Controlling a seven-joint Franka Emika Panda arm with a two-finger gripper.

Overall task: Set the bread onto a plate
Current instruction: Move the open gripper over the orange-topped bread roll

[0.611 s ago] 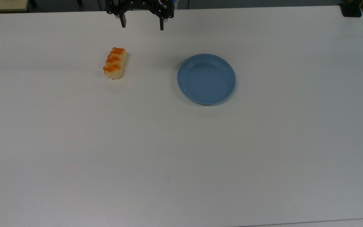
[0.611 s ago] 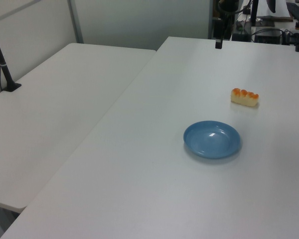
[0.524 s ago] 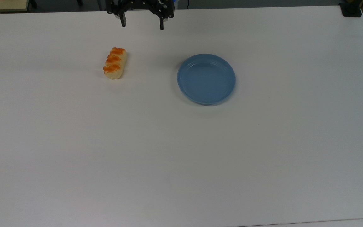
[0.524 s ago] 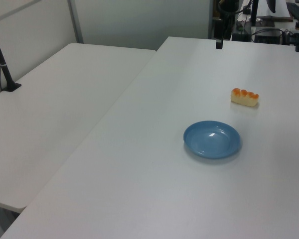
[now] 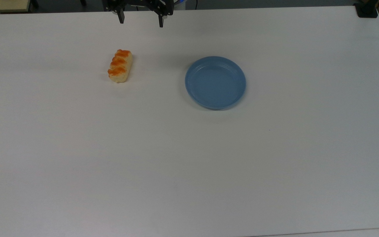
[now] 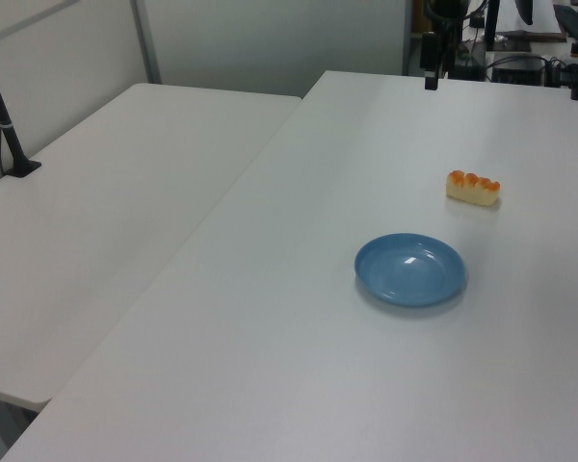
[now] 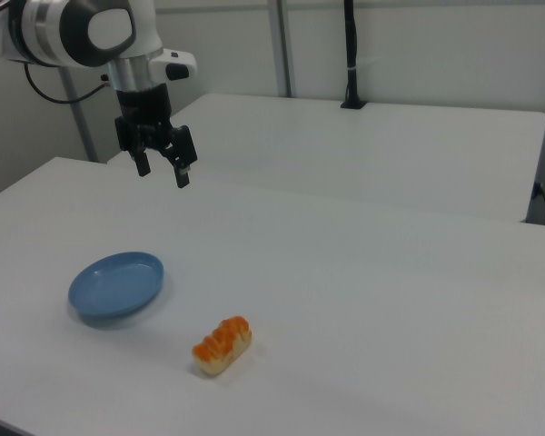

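On the white desk (image 5: 189, 171) the bread (image 5: 120, 65) lies flat by itself, bumps up. In the top view it sits in the left half of the desk, not far from the far edge. Its long axis runs roughly from the far edge toward the near edge, tipped a little so the far end leans toward the top view's right. The orange-brown glaze covers the far end and the middle, and the pale end points toward the near edge. In the left view the loaf (image 6: 473, 188) lies almost crosswise, near the desk's right edge as the left view shows it. In the right view it (image 7: 222, 345) rests close to the near edge, angled up toward the right view's right.

Moving rightward in the top view, the black tool (image 5: 140, 19) hangs above the far edge of the desk, between the bread and the plate in left-to-right terms but well behind both. Its two fingers point down and stand wide apart, with nothing between them. In the right view the tool (image 7: 163, 170) is raised off the surface under the white arm (image 7: 82, 32), behind the plate.

Further right, the blue plate (image 5: 215, 82) sits flat and bare, well apart from the bread, about as far from the far edge as the bread. In the right view the plate (image 7: 117, 286) is left of the loaf.
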